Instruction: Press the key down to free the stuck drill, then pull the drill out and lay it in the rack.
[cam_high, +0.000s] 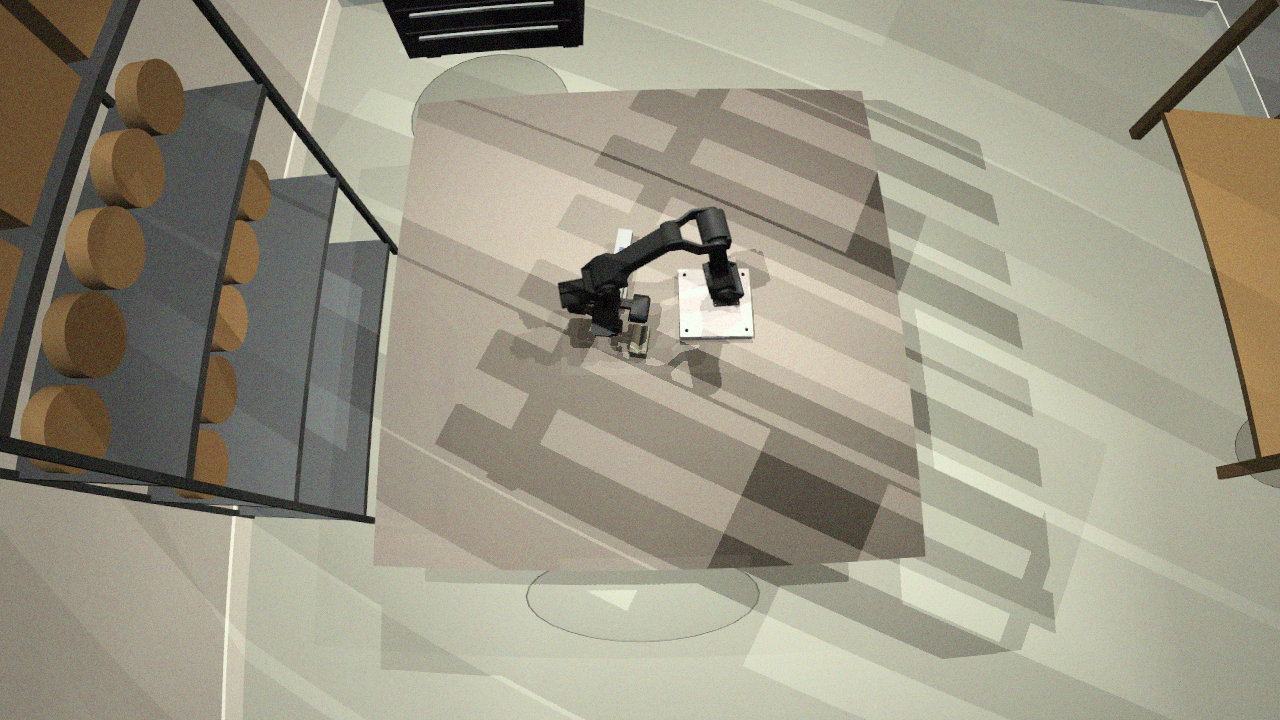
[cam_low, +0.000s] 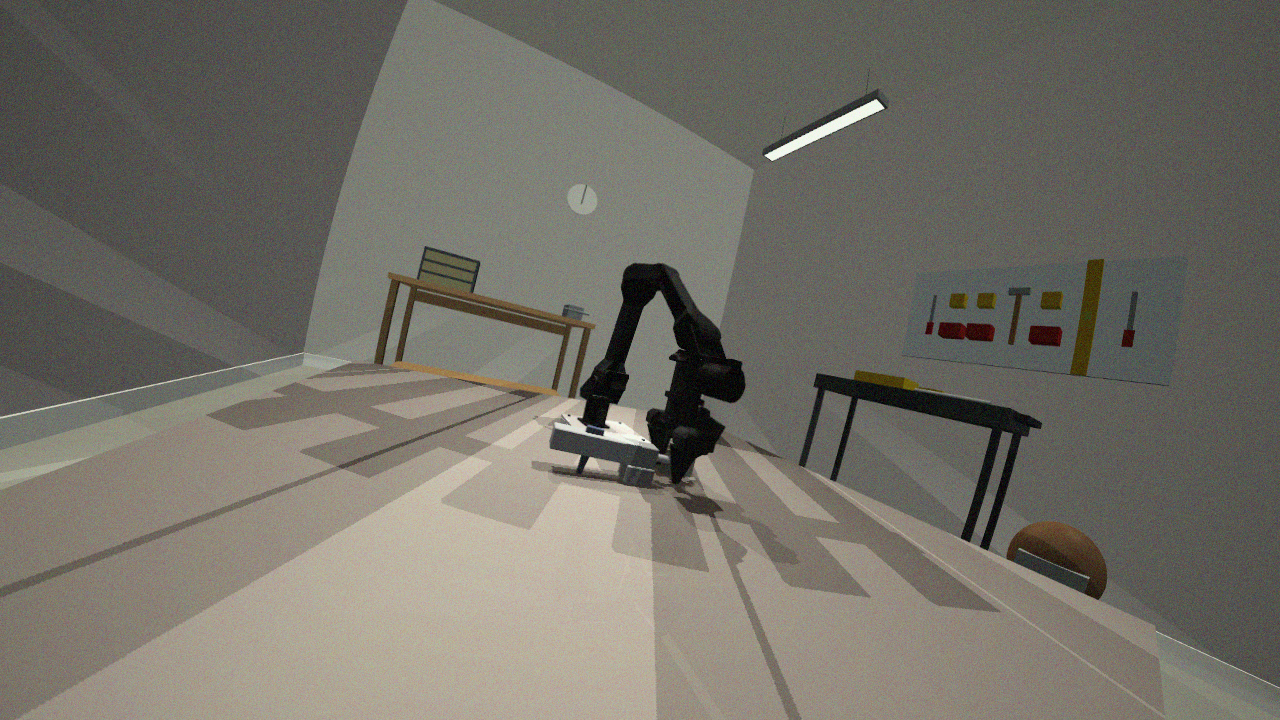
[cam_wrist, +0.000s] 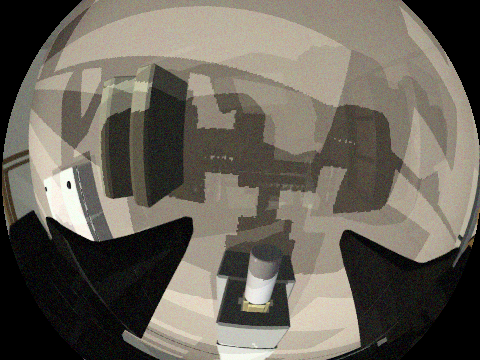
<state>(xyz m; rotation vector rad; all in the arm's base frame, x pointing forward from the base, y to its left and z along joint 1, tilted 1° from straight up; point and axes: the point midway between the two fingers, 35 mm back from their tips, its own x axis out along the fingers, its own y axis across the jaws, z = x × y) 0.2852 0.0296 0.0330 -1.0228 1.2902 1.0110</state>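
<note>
The drill (cam_wrist: 262, 275), a short grey and white cylinder, stands in a brass-coloured seat on a dark-topped block (cam_wrist: 254, 337). My gripper (cam_wrist: 271, 234) (cam_low: 670, 465) is wide open and empty, its black fingers on either side of the drill in the wrist view, low over the table; neither appears closed on it. The olive rack (cam_wrist: 159, 140) (cam_high: 639, 342), with two upright walls, stands beyond the left finger in the wrist view. A white part of the fixture (cam_high: 623, 235) shows behind the arm in the top view. The key cannot be made out clearly.
The white base plate (cam_high: 694, 322) (cam_wrist: 75, 205) of the arm lies beside the rack. The arm arches over from the base. A shelf unit with round wooden pieces (cam_high: 104, 248) stands beyond the left edge of the table (cam_high: 501, 179).
</note>
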